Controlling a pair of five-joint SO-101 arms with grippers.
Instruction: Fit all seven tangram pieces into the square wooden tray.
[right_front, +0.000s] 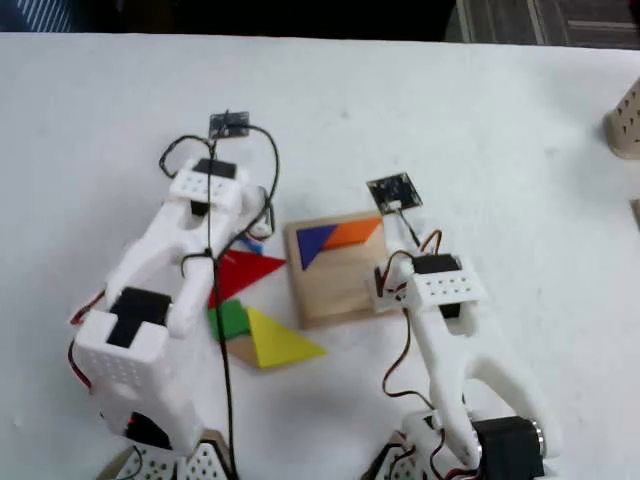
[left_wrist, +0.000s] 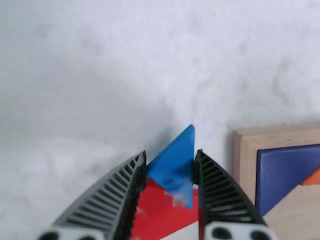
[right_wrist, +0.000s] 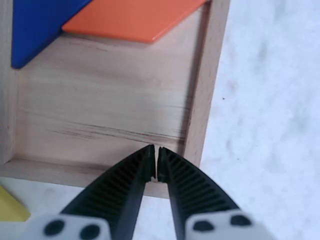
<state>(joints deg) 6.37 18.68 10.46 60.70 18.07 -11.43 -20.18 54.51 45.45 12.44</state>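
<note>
Left claw pinches the light blue triangle, over the red triangle, just beside the wooden tray. Pick-up step, I'd say. Next: lift it and seat it by the dark blue triangle. Right claw is closed and empty at the tray rim.

The high camera looks down from well above. Wrist cameras sit close behind the left gripper and right gripper. All three see the tray.

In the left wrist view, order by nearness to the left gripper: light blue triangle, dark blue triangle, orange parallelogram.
1. light blue triangle, within the left gripper.
2. dark blue triangle, inside the square wooden tray.
3. orange parallelogram, farther inside that tray.
</note>
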